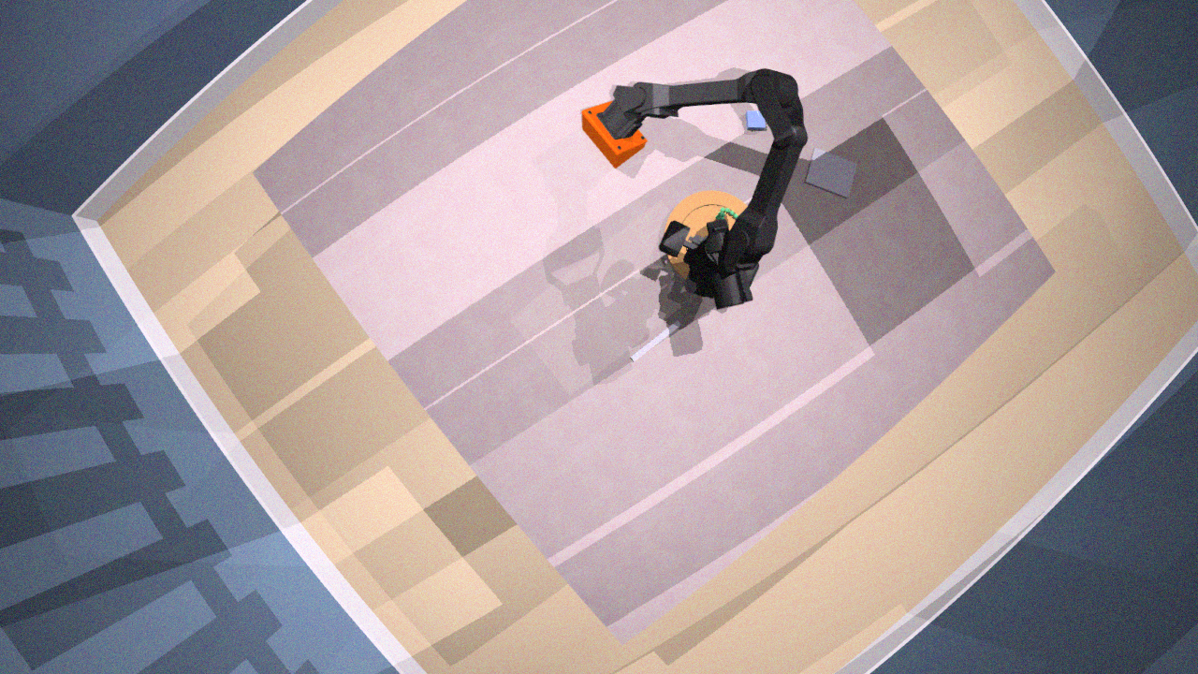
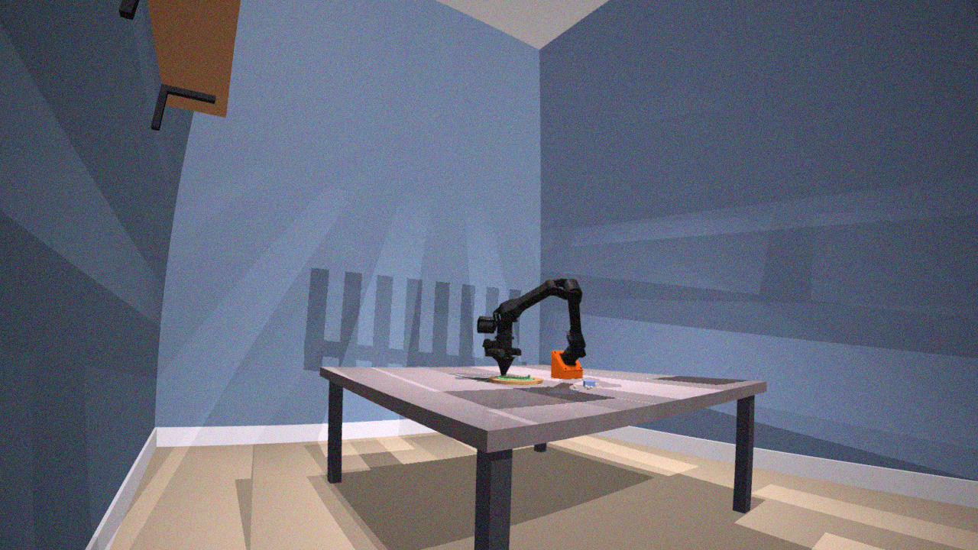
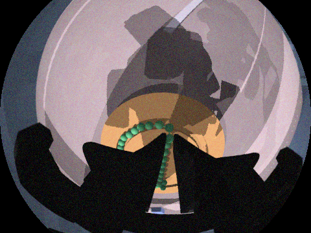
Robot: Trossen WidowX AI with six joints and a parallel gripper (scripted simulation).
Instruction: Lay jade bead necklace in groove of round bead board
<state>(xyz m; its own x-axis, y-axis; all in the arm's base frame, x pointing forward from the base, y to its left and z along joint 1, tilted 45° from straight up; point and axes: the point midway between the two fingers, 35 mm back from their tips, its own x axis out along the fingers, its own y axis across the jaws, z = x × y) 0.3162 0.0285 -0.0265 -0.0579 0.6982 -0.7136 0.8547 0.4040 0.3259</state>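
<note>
The round bead board (image 1: 693, 203) (image 2: 517, 382) (image 3: 215, 146) lies flat on the table. The jade bead necklace (image 1: 726, 213) (image 2: 524, 377) (image 3: 149, 125) lies on it, one side curving along the left part of the groove in the wrist view, the other running nearly straight across the middle. The right part of the groove holds no beads. My gripper (image 2: 504, 373) (image 3: 170, 137) points down, low over the board, its tips shut on the necklace at a bead near the far corner. The fingers hide part of the left curve.
The orange arm base (image 1: 618, 152) (image 2: 567, 367) stands behind the board. A small blue block (image 1: 755, 120) (image 2: 589, 384) and a flat grey square (image 1: 830, 174) lie to the side. A thin white strip (image 1: 651, 344) (image 3: 189, 10) lies beyond the board.
</note>
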